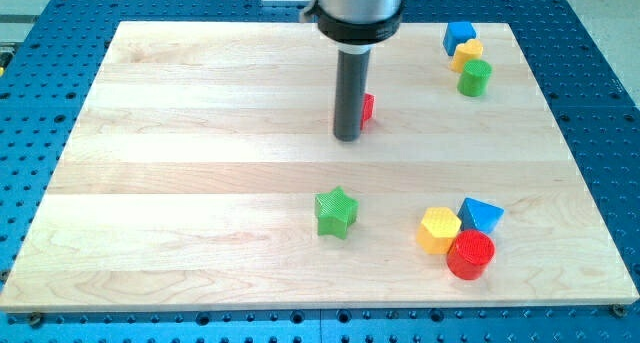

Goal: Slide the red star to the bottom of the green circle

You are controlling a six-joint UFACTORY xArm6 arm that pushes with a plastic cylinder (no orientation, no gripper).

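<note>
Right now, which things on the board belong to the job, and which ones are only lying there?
Belong to the job:
- red star, mostly hidden behind the rod
- green circle, at the view's upper right
- my tip, touching the red star's left side

Only lying there:
- green star
- blue block
- yellow block
- yellow hexagon
- blue triangle
- red circle

No text, label, brand, number or sign can be read anywhere in the camera view: not on the pale wooden board [200, 103], the small coloured blocks, the dark rod, or the blue perforated table [600, 83].
</note>
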